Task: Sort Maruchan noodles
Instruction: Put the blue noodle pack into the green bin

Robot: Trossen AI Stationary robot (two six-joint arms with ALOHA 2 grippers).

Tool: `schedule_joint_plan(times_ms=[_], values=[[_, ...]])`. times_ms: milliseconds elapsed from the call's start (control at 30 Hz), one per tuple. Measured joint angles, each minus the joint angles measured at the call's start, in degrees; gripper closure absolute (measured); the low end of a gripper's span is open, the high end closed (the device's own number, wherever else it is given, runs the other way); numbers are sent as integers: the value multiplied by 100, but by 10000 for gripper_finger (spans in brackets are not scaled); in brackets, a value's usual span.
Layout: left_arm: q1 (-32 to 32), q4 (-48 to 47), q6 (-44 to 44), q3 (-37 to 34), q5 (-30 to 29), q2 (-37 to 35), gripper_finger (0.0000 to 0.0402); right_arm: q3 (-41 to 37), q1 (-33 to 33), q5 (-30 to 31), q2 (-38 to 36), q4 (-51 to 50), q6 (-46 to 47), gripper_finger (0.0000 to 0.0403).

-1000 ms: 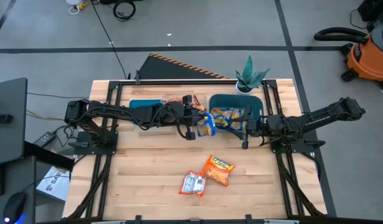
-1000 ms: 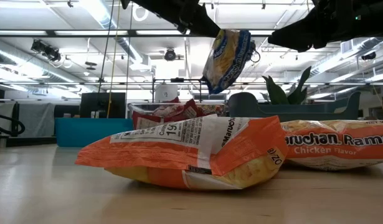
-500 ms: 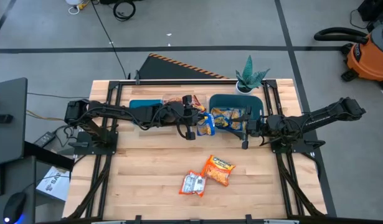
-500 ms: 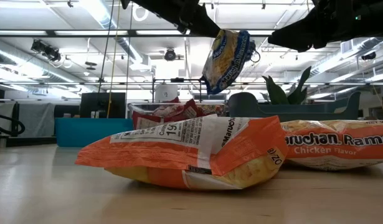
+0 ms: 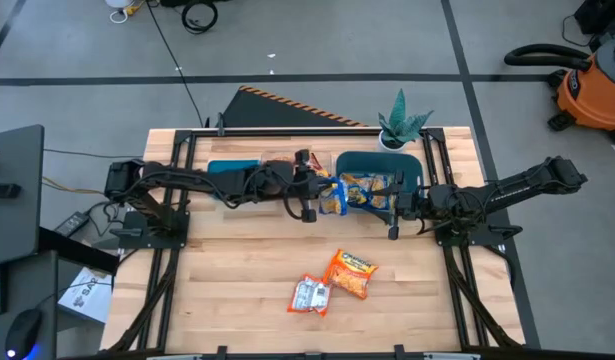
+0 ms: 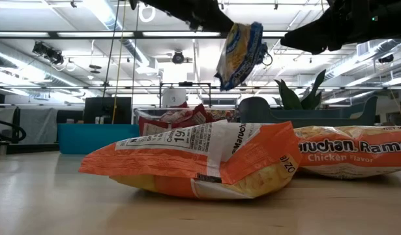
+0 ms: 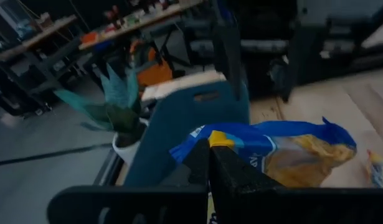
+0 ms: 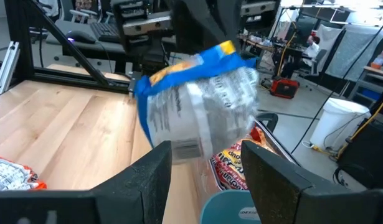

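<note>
High view: two packets [image 5: 332,283] on table, left fingers [image 5: 309,197] pinching one yellow-blue packet [image 5: 332,198], right fingers [image 5: 395,210] half open.

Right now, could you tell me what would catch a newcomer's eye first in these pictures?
The yellow-and-blue packet dangles high above the table, pinched in the left gripper beside the teal bin. The right gripper waits open near that bin. Two orange packets lie loose at the table's front.

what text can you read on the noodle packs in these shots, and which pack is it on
"ruchan. Rame" and "Chicken Flavor": orange packet on the table, low view.
"Maruchan", sideways, and "19": crumpled orange-and-white packet in front.
Print on the blue-and-yellow packet hanging from the left claw: too blurred to read.
</note>
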Motion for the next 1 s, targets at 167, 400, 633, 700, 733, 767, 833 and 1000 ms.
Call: schedule_joint_plan(times_ms=[167, 400, 633, 700, 733, 767, 833, 1000], values=[[198, 693, -26, 2, 186, 277, 397, 1, 28, 91, -57, 209, -180, 204], [477, 941, -67, 384, 228, 769, 397, 37, 331, 1044, -342, 80, -444, 204], [800, -427, -101, 1741, 577, 1412, 397, 37, 711, 1399, -640, 79, -831, 204], [859, -549, -107, 2078, 717, 1662, 397, 37, 812, 1522, -683, 68, -898, 204], [888, -607, -109, 2223, 778, 1758, 397, 37, 854, 1588, -706, 34, -922, 204], [915, -712, -107, 2369, 843, 1877, 397, 37, 894, 1660, -715, 10, -941, 204], [956, -844, -85, 2653, 921, 2144, 397, 37, 946, 1806, -719, -47, -969, 204], [1094, -1040, -15, 2966, 1077, 2643, 397, 37, 1039, 2215, -717, -202, -980, 204]])
